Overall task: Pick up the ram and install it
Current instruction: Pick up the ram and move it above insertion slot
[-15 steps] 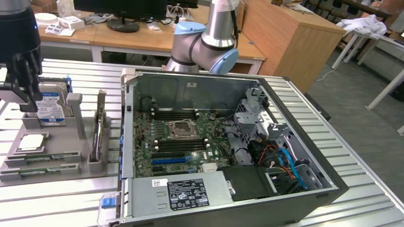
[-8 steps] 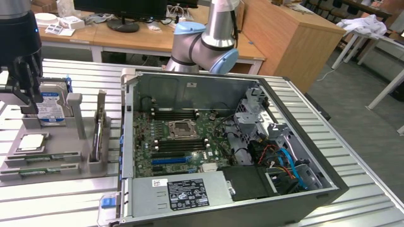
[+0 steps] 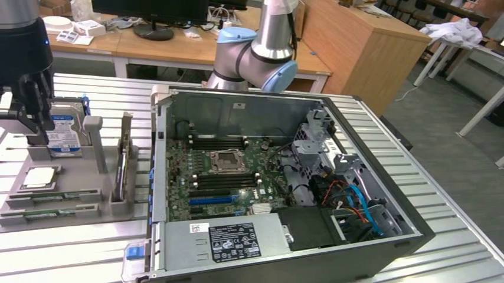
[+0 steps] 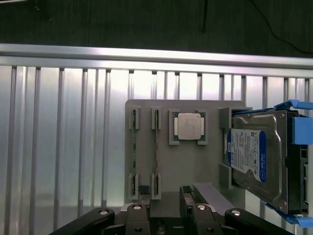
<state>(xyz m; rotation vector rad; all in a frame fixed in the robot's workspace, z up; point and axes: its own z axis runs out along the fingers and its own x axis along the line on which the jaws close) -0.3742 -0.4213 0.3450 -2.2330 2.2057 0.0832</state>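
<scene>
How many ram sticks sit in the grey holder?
2. One ram stick stands in the holder's outermost slot; the second ram stick is in the next slot, beside the processor chip. The ram slots inside the computer case are empty.

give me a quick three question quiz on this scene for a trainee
1. True or false: the gripper is shut on the ram.
2. On the gray holder, what lies between the ram and the hard drive? A. the processor B. a fan C. a screwdriver
3. Fill in: the hard drive's label is ___.
Key: 1 false, the gripper is open and the ram sits in the gray holder; 2 A; 3 blue.
</scene>
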